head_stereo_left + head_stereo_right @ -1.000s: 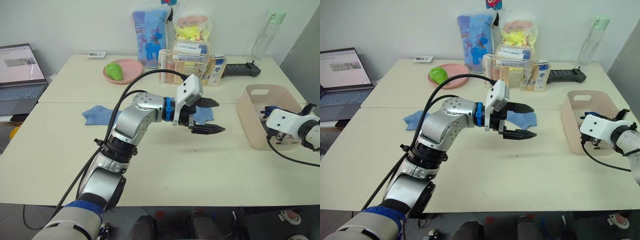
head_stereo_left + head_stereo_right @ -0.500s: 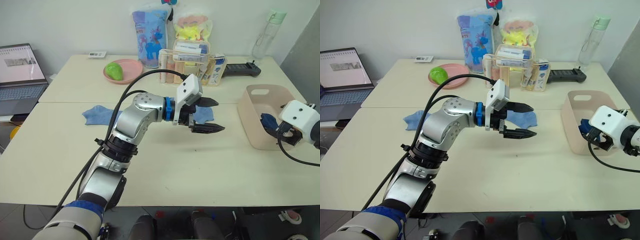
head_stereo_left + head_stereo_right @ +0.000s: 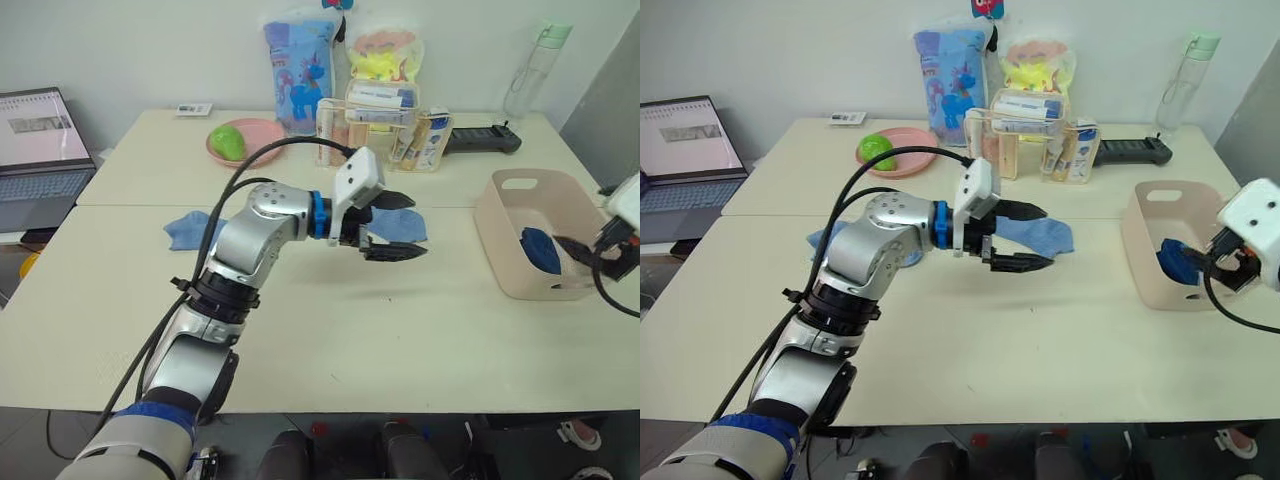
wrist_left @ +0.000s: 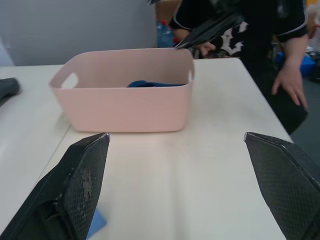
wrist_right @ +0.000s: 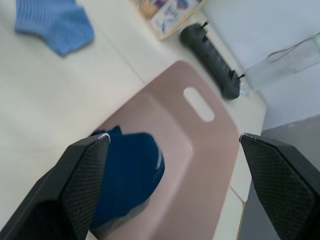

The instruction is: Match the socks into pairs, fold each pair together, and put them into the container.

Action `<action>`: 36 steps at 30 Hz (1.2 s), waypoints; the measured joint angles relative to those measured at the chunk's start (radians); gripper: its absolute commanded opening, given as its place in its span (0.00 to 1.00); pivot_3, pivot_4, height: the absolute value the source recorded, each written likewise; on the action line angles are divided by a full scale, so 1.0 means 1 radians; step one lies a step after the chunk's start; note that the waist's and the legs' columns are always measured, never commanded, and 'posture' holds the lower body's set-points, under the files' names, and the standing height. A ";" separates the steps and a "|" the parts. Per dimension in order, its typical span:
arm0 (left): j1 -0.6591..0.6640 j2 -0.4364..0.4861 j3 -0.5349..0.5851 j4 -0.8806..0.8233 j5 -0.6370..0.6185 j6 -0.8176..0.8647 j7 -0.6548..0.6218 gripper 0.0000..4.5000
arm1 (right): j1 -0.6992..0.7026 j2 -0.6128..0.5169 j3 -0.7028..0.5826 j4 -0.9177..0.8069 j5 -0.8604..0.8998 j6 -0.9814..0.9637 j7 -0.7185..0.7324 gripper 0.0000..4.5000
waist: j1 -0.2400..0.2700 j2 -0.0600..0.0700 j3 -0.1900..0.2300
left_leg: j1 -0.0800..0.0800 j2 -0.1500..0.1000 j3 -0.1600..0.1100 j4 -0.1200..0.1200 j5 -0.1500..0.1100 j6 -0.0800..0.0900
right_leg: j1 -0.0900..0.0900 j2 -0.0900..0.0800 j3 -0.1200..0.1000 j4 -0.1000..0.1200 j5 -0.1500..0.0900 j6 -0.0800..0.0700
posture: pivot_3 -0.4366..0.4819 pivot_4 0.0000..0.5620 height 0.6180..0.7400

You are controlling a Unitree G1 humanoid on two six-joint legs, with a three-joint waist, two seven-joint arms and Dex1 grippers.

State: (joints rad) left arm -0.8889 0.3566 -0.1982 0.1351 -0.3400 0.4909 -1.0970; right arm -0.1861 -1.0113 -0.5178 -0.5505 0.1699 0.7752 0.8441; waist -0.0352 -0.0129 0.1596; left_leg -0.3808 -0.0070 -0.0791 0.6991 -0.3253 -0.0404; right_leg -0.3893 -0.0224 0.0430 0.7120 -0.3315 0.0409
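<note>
Surface: cream tabletop (image 3: 330, 350), backed by a white wall.
Container: pink tub (image 3: 510, 255) is set at the robot's right edge; a folded dark navy pair (image 3: 541, 249) is held inside.
Right gripper (image 3: 590, 256): fingers spread, kept above the tub, nothing held.
Left gripper (image 3: 392, 226): fingers spread wide, empty, poised over a light blue sock (image 3: 1040, 232), likely for pickup.
Second light blue sock (image 3: 190, 229): laid flat further left.
Writing: none can be read on the packets.

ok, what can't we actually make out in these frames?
- Pink container: its wall hides most of the dark navy socks in the left wrist view only; count unclear, any view.
- Light blue sock at table centre: the open left tool covers part of it in the head views.
- Second light blue sock: the left arm crosses it.
- Right tool: open, its arm cut off by the frame edge.
</note>
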 measured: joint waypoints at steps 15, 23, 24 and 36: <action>0.503 0.301 0.241 -0.146 -0.019 0.019 0.060 1.00 | 0.087 0.395 0.417 -0.238 0.166 0.097 -0.236 1.00 | 0.012 -0.001 0.000 | -0.003 -0.002 -0.006 0.001 -0.001 0.001 | 0.000 -0.003 -0.001 -0.002 0.000 0.000 | 0.48 0.27 0.69; 0.763 0.314 0.406 -0.131 -0.029 -0.011 0.168 1.00 | 0.170 0.403 0.520 -0.228 0.168 0.040 -0.252 1.00 | 0.004 -0.002 -0.001 | 0.000 0.000 -0.006 -0.001 -0.001 0.001 | 0.000 -0.002 -0.002 0.000 0.000 0.000 | 0.48 0.27 0.69; 0.763 0.315 0.423 -0.134 -0.037 -0.008 0.175 1.00 | 0.163 0.402 0.520 -0.228 0.174 0.040 -0.250 1.00 | 0.005 -0.002 -0.001 | 0.000 -0.001 -0.007 -0.001 -0.001 0.001 | 0.000 -0.002 -0.003 0.000 0.000 0.000 | 0.48 0.27 0.69; 0.443 0.202 0.350 0.021 0.011 -0.053 0.323 1.00 | 0.048 0.391 0.550 -0.247 0.272 0.133 -0.249 1.00 | 0.004 -0.003 -0.002 | -0.001 -0.002 -0.006 -0.001 -0.001 0.001 | 0.000 -0.002 -0.004 -0.001 0.000 0.000 | 0.48 0.27 0.69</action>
State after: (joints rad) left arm -0.4461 0.5590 0.1522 0.1559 -0.3285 0.4375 -0.7738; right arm -0.1381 -0.6199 0.0323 -0.7976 0.4420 0.9082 0.5949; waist -0.0307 -0.0161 0.1580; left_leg -0.3820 -0.0087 -0.0849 0.6981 -0.3261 -0.0393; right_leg -0.3898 -0.0248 0.0392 0.7107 -0.3316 0.0407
